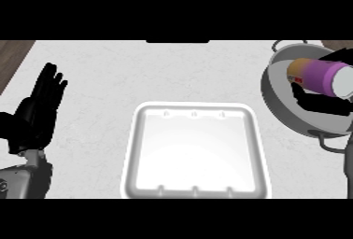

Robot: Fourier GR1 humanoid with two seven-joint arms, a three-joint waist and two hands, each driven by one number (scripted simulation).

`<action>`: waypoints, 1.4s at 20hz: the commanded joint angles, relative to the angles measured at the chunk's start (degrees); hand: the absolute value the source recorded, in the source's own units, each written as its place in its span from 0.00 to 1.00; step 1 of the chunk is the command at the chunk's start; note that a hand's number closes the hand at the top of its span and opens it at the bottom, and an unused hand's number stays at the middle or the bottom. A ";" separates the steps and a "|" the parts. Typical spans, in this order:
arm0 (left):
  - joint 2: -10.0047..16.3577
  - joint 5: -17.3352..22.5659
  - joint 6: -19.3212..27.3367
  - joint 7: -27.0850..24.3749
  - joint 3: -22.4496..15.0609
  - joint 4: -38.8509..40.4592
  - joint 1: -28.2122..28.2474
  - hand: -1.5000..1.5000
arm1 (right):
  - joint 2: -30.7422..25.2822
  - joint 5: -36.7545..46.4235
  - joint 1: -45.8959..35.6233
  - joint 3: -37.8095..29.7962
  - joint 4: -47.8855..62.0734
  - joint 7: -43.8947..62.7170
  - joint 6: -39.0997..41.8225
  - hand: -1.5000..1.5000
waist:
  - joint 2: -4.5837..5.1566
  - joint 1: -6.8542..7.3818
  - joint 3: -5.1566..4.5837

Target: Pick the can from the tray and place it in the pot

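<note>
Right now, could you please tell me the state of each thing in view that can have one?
can: tipped on its side, within the pot's rim, held.
right hand: shut on the can, fingers curled round it.
left hand: open, fingers up, resting at the view's left.
tray: lying flat, nothing in it.
pot: upright, uncovered; whether the can touches its bottom cannot be told.

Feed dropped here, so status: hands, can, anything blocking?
Left hand open, resting at left. Right hand shut on can, above pot. Can off tray. Nothing blocking.
</note>
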 commanded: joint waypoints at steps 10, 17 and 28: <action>-0.26 -0.75 0.60 0.57 0.00 1.33 -3.27 0.50 | -10.24 17.71 -7.33 -2.17 36.49 -14.32 -19.45 1.00 | 0.36 0.83 0.03; -0.16 1.26 -1.65 -0.60 0.78 0.71 -0.58 0.50 | -12.98 9.22 -15.25 -8.34 58.65 -25.39 -20.87 1.00 | 0.49 1.41 0.08; -2.03 -1.53 0.60 -0.49 -1.48 0.51 -1.87 0.50 | -11.82 -3.74 -23.69 -16.98 73.30 -38.48 -10.48 0.00 | 0.76 1.98 0.19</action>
